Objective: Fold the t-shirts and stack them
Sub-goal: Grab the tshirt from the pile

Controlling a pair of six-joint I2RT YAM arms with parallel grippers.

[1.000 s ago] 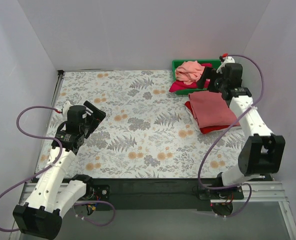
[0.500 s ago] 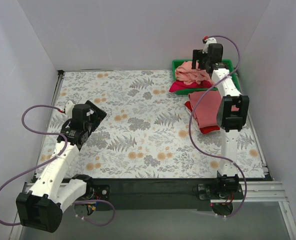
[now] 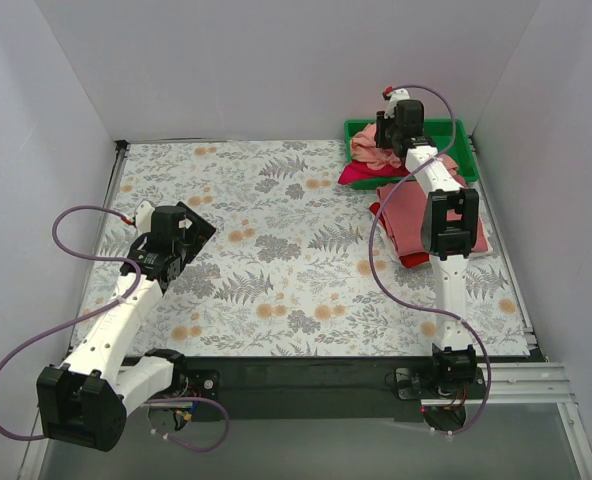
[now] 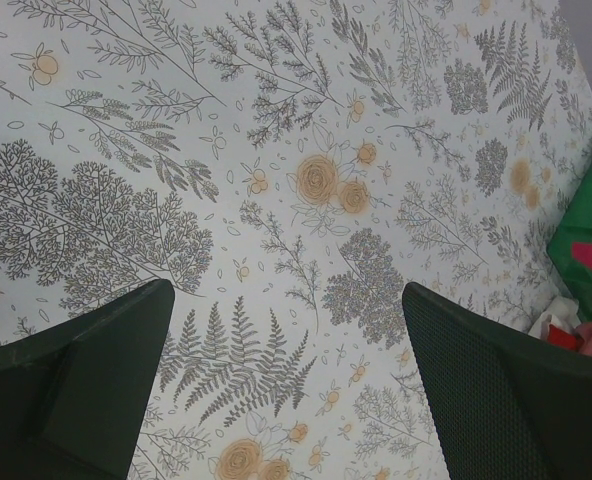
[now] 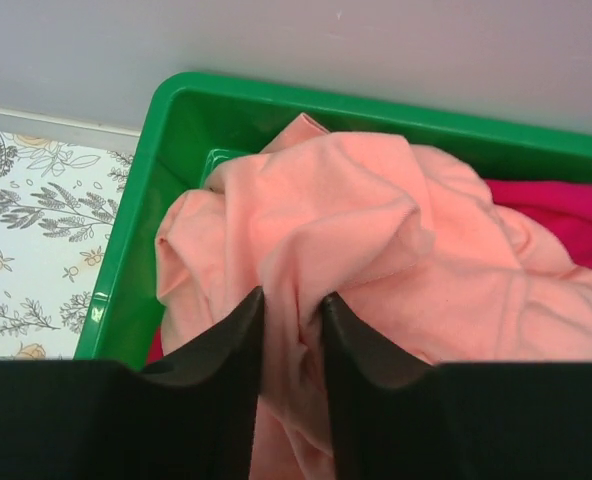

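Cloth fills the narrow gap of the right pincer (image 5: 291,330): its two black fingers (image 5: 231,345) stand almost together, pinching a raised ridge of the salmon-pink shirt (image 5: 376,230). That shirt is soft and matte, crumpled into rounded folds. It spreads ahead of the pincer and to both sides inside the tray (image 5: 141,210), a glossy green plastic box with a rounded rim. To the right of the pincer, past the pink heap, the magenta shirt (image 5: 561,205) shows as a smoother, flatter strip in the same tray. Behind this pincer, on the bench (image 3: 276,250) just outside the tray's near wall, the dusty rose shirt (image 3: 408,212) lies folded into a flat rectangle. It rests on top of the red shirt (image 3: 416,258), whose edge peeks out beneath. The left pincer (image 4: 296,390) is spread wide, with nothing between its dark, fine-meshed fingers. Below it lies the bench's pale cover, printed with grey ferns and orange blossoms. Far to its right, a corner of the tray shows.
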